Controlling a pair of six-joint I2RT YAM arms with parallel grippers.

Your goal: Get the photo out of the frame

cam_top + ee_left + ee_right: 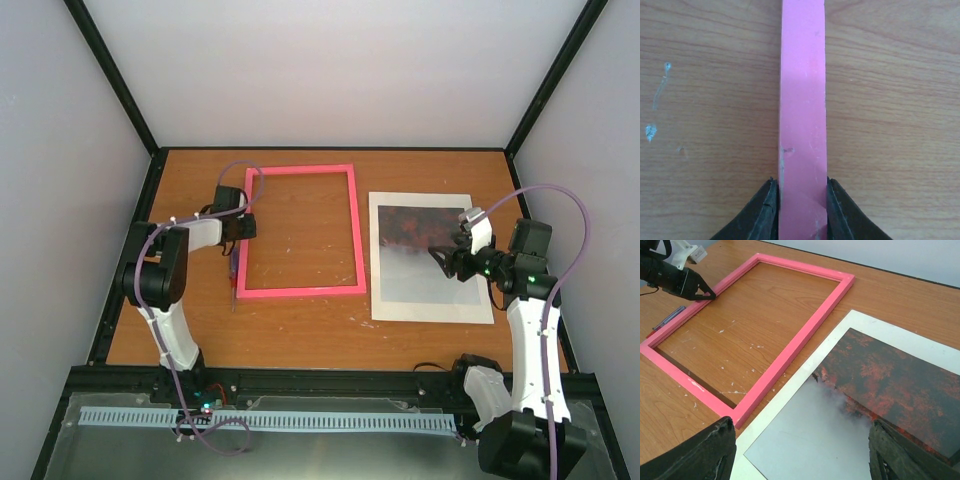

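Wooden tabletop (300, 335) is being hemmed by black rails and pale walls, with bare board showing along its near edge. The frame (355, 230), flat and empty, is being clamped at its left rail by the left gripper (238, 232). Only in the left wrist view are both fingers (762, 210) being shown pressed against the pink. The photo (410, 260), on a white sheet (430, 312) just right of the frame, is being hovered over by the right gripper (450, 255), jaws wide.

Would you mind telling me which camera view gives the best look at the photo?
The right wrist view: the photo fills its right part close up, red-black fading to grey, though cropped below. The top external view shows it small, right of the frame, partly under the right end effector. The left wrist view shows none of it.
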